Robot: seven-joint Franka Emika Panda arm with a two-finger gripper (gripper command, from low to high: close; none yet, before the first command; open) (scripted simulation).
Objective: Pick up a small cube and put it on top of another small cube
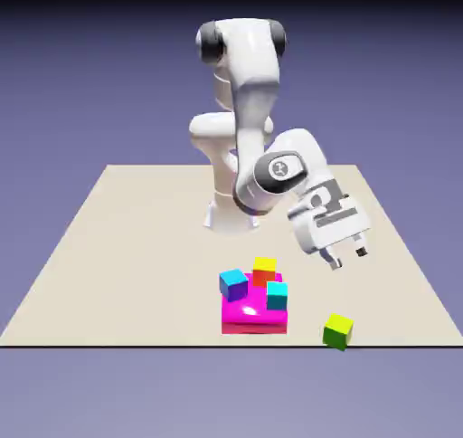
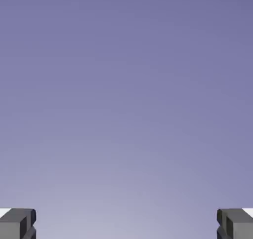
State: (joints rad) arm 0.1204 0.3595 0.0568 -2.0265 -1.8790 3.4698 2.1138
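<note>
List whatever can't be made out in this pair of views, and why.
- Cubes and the magenta block: out of the hand view, which shows only backdrop between the open gripper's fingertips.
- Far side faces of the yellow-and-green cube: turned away from the exterior camera.
- Lower part of the yellow-and-red cube: partly covered by nearer things in the exterior view.
- Rest of the gripper fingers: cut off by the hand view's bottom edge.
</note>
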